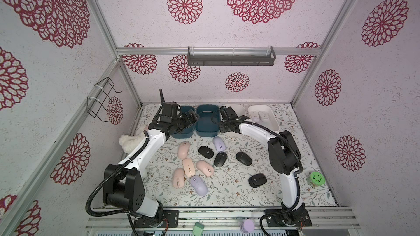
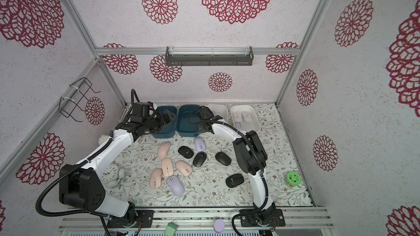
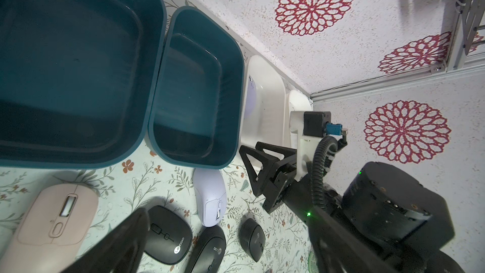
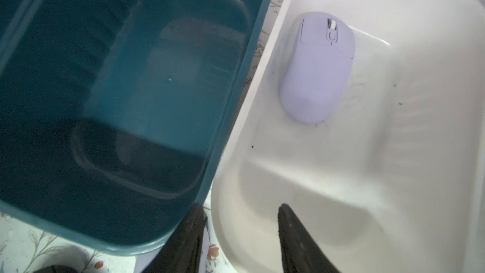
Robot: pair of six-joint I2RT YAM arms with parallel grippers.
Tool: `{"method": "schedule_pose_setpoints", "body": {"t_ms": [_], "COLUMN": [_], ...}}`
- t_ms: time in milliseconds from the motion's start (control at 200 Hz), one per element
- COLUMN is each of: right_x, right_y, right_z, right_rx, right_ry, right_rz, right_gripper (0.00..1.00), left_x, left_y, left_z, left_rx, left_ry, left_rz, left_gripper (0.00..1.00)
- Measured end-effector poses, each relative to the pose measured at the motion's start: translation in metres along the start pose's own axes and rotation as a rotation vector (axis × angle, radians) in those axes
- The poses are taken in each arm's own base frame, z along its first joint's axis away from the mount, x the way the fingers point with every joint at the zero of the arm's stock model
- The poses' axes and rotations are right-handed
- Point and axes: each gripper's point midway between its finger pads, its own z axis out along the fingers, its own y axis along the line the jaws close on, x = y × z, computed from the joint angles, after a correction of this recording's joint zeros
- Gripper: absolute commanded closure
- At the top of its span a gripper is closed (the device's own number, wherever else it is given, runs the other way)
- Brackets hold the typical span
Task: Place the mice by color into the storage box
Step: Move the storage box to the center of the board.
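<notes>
Loose mice lie on the floral table in both top views: several peach-pink [image 1: 189,166], several black [image 1: 220,159] and two lavender [image 1: 198,185]. At the back stand two teal storage boxes [image 1: 205,130] and two white ones. The far-right white box [image 1: 273,123] holds white mice [image 1: 264,116]. The other white box [image 4: 262,169] holds one lavender mouse [image 4: 319,66]. My left gripper [image 1: 193,116] hangs wide open and empty over the left teal box [image 3: 147,116]. My right gripper [image 4: 240,219] is open and empty, its fingers astride the white box's near rim beside the right teal box [image 4: 231,137].
A white plush toy [image 1: 130,143] lies behind my left arm and an alarm clock [image 2: 111,175] sits under it. A green-lidded jar [image 1: 316,178] stands at the right edge. A grey shelf [image 1: 230,56] hangs on the back wall, a wire rack [image 1: 102,101] on the left wall.
</notes>
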Motion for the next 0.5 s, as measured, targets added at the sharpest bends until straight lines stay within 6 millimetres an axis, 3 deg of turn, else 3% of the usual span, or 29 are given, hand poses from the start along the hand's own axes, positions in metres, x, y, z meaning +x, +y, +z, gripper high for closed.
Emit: {"method": "schedule_pose_setpoints", "body": {"t_ms": [325, 500], "right_x": [0.006, 0.013], "right_y": [-0.001, 0.0], "right_z": [0.006, 0.018], "right_rx": [0.003, 0.008], "right_ry": [0.014, 0.033], "right_rz": [-0.003, -0.032], "right_gripper": [0.53, 0.56], "left_x": [0.0, 0.0], "left_y": [0.0, 0.0], "left_z": [0.0, 0.0], "left_rx": [0.0, 0.0], "left_ry": [0.001, 0.001], "left_rz": [0.001, 0.001], "left_gripper": [0.03, 0.03]}}
